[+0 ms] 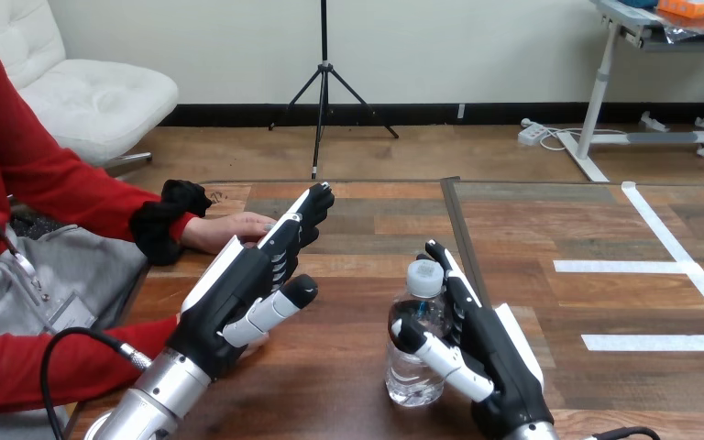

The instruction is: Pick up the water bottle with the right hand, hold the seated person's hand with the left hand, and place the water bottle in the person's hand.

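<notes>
The water bottle (415,367) stands upright on the wooden table (532,220), a little right of the middle and near the robot's edge. It is clear plastic with its white cap (424,276) screwed on. The contents look clear, and the fill level cannot be made out through the plastic. The right hand (490,362) is open around the bottle: its thumb (431,353) lies across the front of the bottle's body, and its fingers (454,284) rise along the bottle's right and far side up to the height of the cap, so the bottle sits between thumb and fingers with its base on the table. The left hand (238,293) is open, fingers straight and together, reaching forward and to the right, with its thumb sticking out to the side. Its fingers pass over the person's hand (225,231), which lies flat on the table at the left, at the end of a red sleeve (73,192). Whether the two touch cannot be told, and nothing is curled round the person's hand. White tape lines (665,266) mark the table's right part, well apart from the bottle.
</notes>
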